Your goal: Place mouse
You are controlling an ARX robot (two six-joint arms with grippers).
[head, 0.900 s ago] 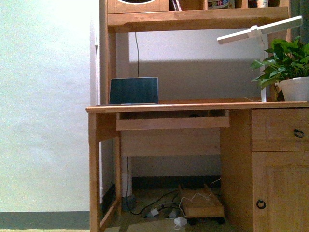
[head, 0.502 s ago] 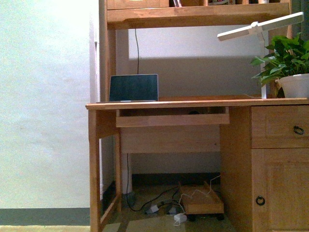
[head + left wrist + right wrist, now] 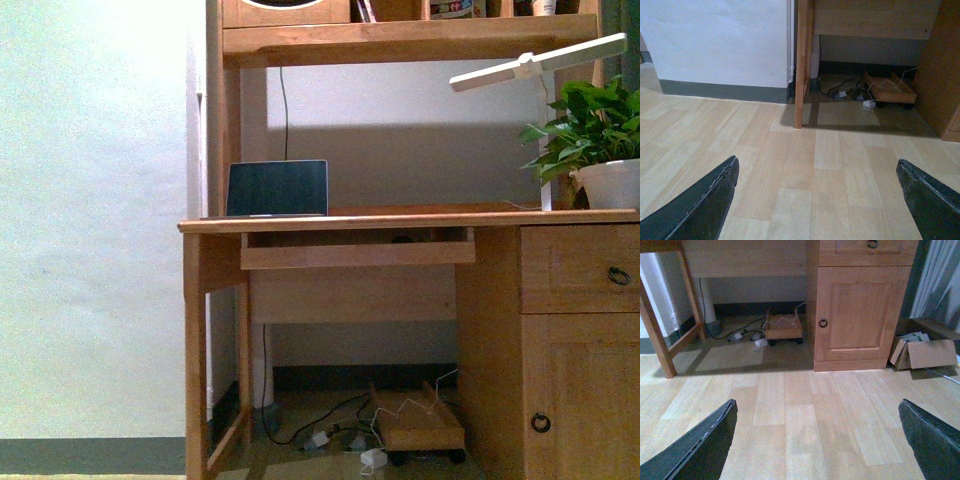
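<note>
A small dark lump [image 3: 404, 238] lies on the pull-out tray [image 3: 357, 254] under the desk top [image 3: 400, 220]. It is too small to tell whether it is the mouse. Neither arm shows in the front view. In the left wrist view my left gripper [image 3: 817, 200] is open over bare wooden floor, with its dark fingers [image 3: 705, 205] far apart and nothing between them. My right gripper [image 3: 817, 440] is also open and empty above the floor in front of the desk's cupboard door [image 3: 857, 315].
A laptop [image 3: 277, 187] stands open at the desk's left end. A potted plant [image 3: 598, 150] and a white lamp [image 3: 540, 65] are at its right end. Under the desk lie cables and a wheeled wooden stand [image 3: 415, 425]. A cardboard box [image 3: 925, 352] lies on the floor.
The front view shifted slightly half a second ago and has returned to where it was. Nothing on the desk has moved.
</note>
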